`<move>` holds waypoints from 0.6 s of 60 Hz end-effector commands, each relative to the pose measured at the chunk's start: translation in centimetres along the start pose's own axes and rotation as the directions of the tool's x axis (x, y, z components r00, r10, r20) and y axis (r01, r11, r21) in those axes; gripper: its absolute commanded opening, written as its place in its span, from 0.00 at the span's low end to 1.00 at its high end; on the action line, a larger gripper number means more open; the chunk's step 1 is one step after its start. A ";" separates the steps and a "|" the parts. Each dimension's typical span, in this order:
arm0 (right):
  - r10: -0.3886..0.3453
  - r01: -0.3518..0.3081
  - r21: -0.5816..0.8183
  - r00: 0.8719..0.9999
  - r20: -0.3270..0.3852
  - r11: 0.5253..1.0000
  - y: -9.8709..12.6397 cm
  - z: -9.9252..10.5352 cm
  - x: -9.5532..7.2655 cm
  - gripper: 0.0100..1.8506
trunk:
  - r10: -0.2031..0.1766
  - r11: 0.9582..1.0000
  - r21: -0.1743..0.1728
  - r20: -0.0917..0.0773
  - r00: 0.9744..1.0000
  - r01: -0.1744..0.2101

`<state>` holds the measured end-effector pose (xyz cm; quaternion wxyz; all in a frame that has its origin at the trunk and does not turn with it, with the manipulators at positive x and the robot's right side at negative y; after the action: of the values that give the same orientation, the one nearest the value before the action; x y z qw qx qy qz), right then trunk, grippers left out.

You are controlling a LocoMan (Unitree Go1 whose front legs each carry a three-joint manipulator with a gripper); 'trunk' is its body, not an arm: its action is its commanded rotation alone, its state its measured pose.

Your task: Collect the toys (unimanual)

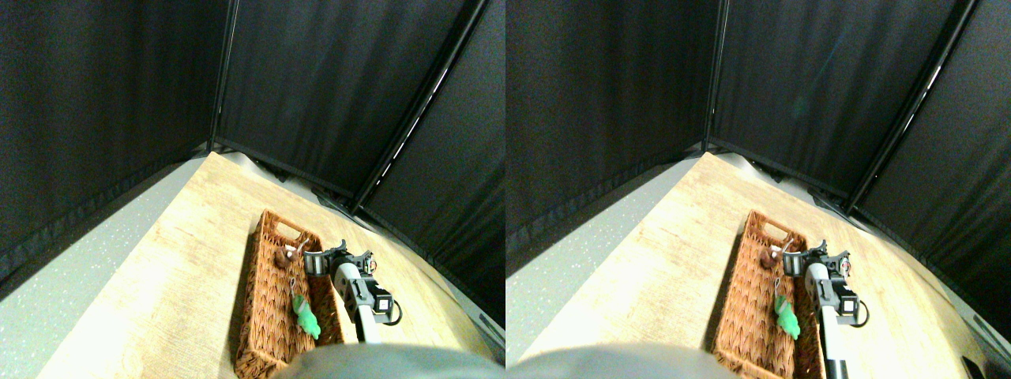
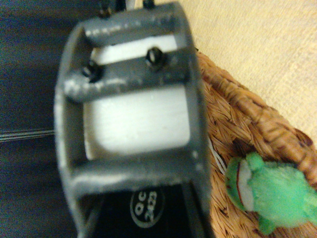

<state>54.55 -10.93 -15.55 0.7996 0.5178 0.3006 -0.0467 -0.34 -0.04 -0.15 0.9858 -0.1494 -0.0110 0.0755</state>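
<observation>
Stereo pair view: you've got a long brown wicker basket point(image 1: 278, 304) lying on the light wood table point(image 1: 182, 284), black curtains point(image 1: 110, 95) closing off the back and sides. Two toys sit inside the basket: a green plush point(image 1: 306, 317) toward the near end, by the right wall, with a thin string loop running up from it, and a brown plush point(image 1: 281, 257) toward the far end. Right manipulator comes in from the lower right, and its gripper point(image 1: 325, 259) hovers over the basket's far right rim, just beside the brown plush. You cannot tell from here whether the jaws are open or closed, or whether they hold anything.

Wrist view: the grey open frame of a jaw fills most of the picture, blurred. Beside it you see the basket's woven wall point(image 2: 247, 119) and the green plush point(image 2: 272, 193) lying inside against the weave, white mouth patch showing. Bare table point(image 2: 262, 44) beyond the rim. The gap between the jaws doesn't show; state can't be told.
</observation>
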 end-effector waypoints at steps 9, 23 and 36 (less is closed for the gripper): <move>0.079 -0.072 -0.079 0.993 0.089 0.994 0.5 1.9 -0.3 0.40 | -0.018 0.999 0.037 -0.017 1.000 0.018; 0.082 -0.095 0.049 0.970 0.230 0.994 -0.6 4.9 -1.2 0.25 | -0.069 0.994 0.088 -0.021 0.997 0.071; 0.083 -0.099 0.024 0.922 0.377 0.995 -1.8 8.4 -3.5 0.15 | -0.120 0.983 0.137 -0.043 0.992 0.125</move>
<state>54.48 -19.58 -14.12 0.8319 0.5204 0.1359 -0.1369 0.22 -0.25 -0.41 0.9955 -0.0897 0.0056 0.0295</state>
